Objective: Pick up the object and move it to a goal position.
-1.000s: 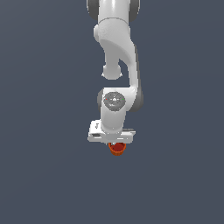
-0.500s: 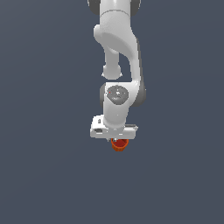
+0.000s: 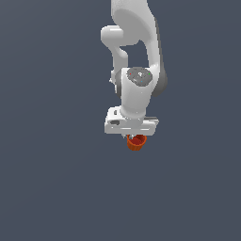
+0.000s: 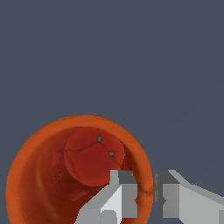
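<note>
The small orange-red cup hangs just under the white gripper in the exterior view, near the middle of the picture. In the wrist view the cup shows its darker red inside. The gripper is shut on the cup's wall: one grey finger is inside the cup and the other is outside, with the rim pinched between them. The cup is narrower than the gripper body and partly hidden by it in the exterior view.
A plain dark grey-blue ground fills both views. The white arm comes down from the top of the exterior view. No other object shows.
The gripper and the cup in it have moved toward the exterior view's right and upward. The grip on the cup looks the same.
</note>
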Available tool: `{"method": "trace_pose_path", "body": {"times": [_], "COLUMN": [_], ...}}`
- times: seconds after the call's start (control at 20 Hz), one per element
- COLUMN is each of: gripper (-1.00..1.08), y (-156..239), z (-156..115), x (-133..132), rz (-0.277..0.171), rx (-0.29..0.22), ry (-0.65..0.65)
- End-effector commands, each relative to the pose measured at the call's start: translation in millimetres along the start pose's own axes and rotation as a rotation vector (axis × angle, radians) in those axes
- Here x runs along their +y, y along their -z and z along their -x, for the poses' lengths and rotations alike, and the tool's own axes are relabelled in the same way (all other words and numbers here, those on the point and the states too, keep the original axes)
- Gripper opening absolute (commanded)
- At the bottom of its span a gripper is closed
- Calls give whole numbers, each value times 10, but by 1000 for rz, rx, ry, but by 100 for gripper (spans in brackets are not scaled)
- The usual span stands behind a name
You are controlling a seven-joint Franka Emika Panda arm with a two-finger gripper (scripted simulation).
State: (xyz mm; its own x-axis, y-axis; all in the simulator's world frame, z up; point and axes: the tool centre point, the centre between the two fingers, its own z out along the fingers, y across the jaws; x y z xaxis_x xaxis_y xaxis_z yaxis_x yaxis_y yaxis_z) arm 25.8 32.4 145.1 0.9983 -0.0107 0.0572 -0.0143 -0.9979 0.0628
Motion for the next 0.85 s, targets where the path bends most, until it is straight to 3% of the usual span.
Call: {"method": "trace_pose_path", "body": {"times": [0.0,0.4,0.8], "gripper": [-100,-100,-100], "y": [200,652,820], "z": [98,325,393], "x": [-89,-300,-382], "rz": [0,0,0], "rx": [2,2,2], "ry": [0,0,0]}}
